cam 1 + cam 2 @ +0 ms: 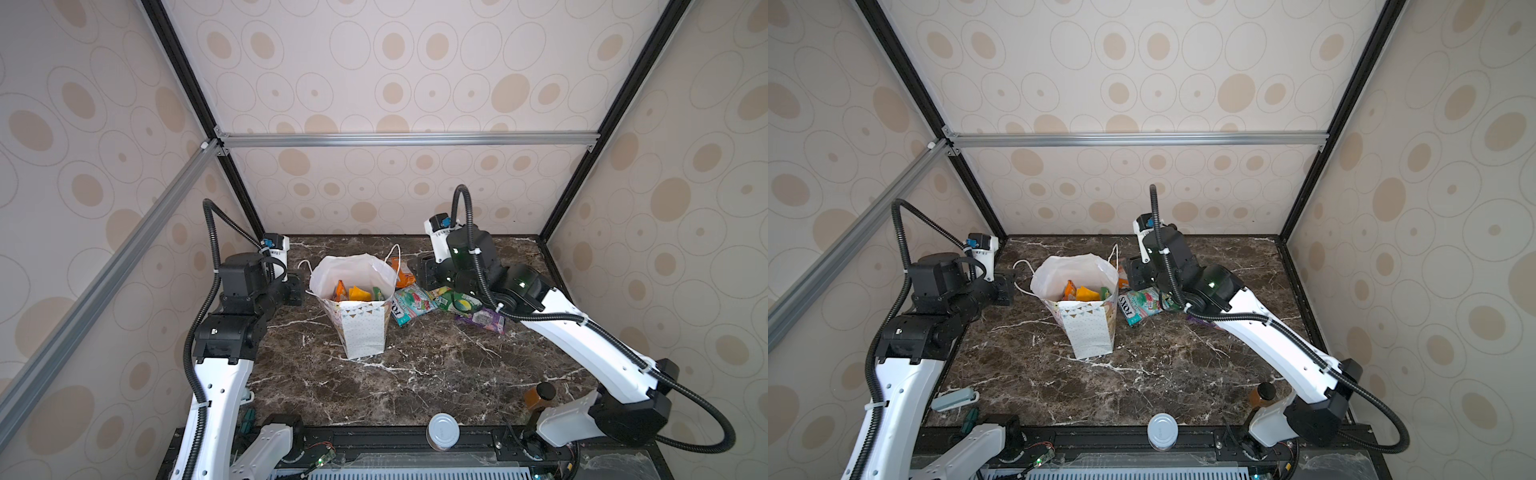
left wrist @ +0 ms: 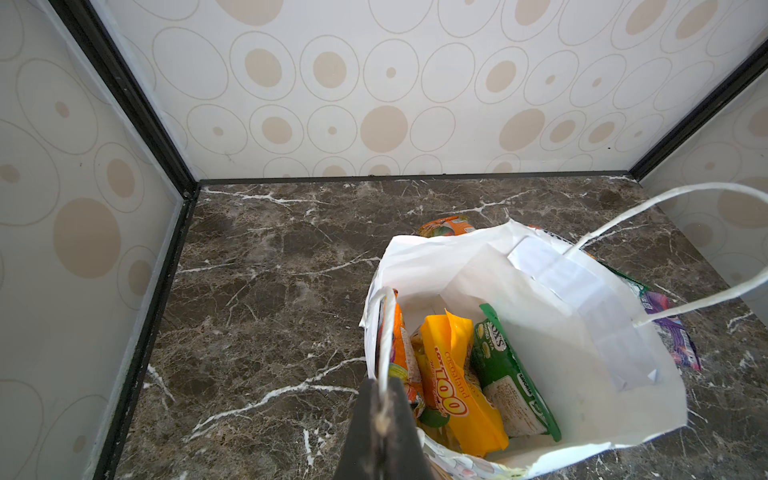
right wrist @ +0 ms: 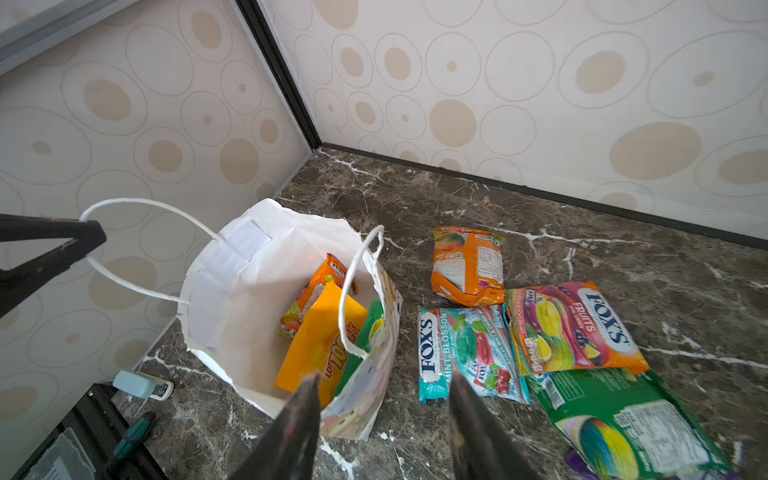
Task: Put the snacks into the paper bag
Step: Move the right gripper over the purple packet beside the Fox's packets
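The white paper bag (image 1: 361, 328) (image 1: 1090, 332) stands open mid-table. My left gripper (image 2: 383, 399) (image 1: 297, 286) is shut on one of its cord handles (image 3: 124, 282), holding it out to the side. Inside the bag stand an orange packet (image 2: 401, 353), a yellow one (image 2: 453, 374) and a green one (image 2: 511, 386). My right gripper (image 3: 384, 376) (image 1: 424, 270) hangs open and empty above the packets to the right of the bag. On the table beside the bag lie an orange packet (image 3: 467, 266), a teal FOX'S packet (image 3: 465, 353), a pink-yellow FOX'S packet (image 3: 573, 332), a green one (image 3: 623, 419) and a purple one (image 1: 484, 320).
A silver-lidded can (image 1: 444, 430) and an amber bottle (image 1: 540, 395) stand at the front edge. A pale teal stapler-like object (image 1: 955, 399) and a green-handled tool (image 3: 133, 432) lie at the front left. Patterned walls close the table's back and sides.
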`<state>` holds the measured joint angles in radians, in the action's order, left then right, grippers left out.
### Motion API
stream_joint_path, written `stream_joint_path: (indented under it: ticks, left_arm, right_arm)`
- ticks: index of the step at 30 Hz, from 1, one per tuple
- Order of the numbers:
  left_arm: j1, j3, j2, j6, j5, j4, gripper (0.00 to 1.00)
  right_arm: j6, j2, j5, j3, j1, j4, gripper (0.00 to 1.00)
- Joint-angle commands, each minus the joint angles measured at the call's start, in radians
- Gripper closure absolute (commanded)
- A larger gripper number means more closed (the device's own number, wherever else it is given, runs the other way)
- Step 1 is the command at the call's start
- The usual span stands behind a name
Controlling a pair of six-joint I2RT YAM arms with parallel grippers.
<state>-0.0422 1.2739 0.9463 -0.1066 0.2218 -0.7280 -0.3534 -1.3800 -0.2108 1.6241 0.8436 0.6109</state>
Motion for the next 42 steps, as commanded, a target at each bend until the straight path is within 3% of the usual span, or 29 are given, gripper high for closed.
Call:
stream_joint_path:
  ticks: [1, 9, 15, 20, 23, 31, 42]
  left_arm:
    - [-0.005, 0.020, -0.007, 0.030, -0.005, 0.016, 1.00]
    - [-0.005, 0.022, -0.014, 0.030, -0.007, 0.010, 1.00]
    - [-0.006, 0.016, -0.024, 0.030, -0.009, 0.012, 1.00]
    - [-0.005, 0.010, -0.024, 0.030, -0.002, 0.015, 1.00]
    - [-0.005, 0.006, -0.032, 0.030, -0.004, 0.014, 1.00]
    - [-0.005, -0.013, -0.038, 0.026, 0.005, 0.022, 1.00]
    - [-0.005, -0.005, -0.042, 0.028, -0.004, 0.018, 1.00]
  right_arm:
    - [-0.034, 0.102, -0.067, -0.086, -0.027, 0.002, 0.46]
    - [-0.132, 0.301, -0.104, -0.298, -0.177, 0.099, 0.45]
    - [-0.207, 0.395, -0.066, -0.419, -0.341, 0.163, 0.44]
    - [-0.249, 0.387, 0.169, -0.562, -0.559, 0.136, 0.46]
    - [-0.266, 0.390, 0.234, -0.655, -0.652, 0.079, 0.46]
    - [-0.300, 0.381, 0.340, -0.817, -0.807, -0.030, 0.46]
    - [-0.317, 0.323, 0.358, -0.909, -0.883, -0.123, 0.43]
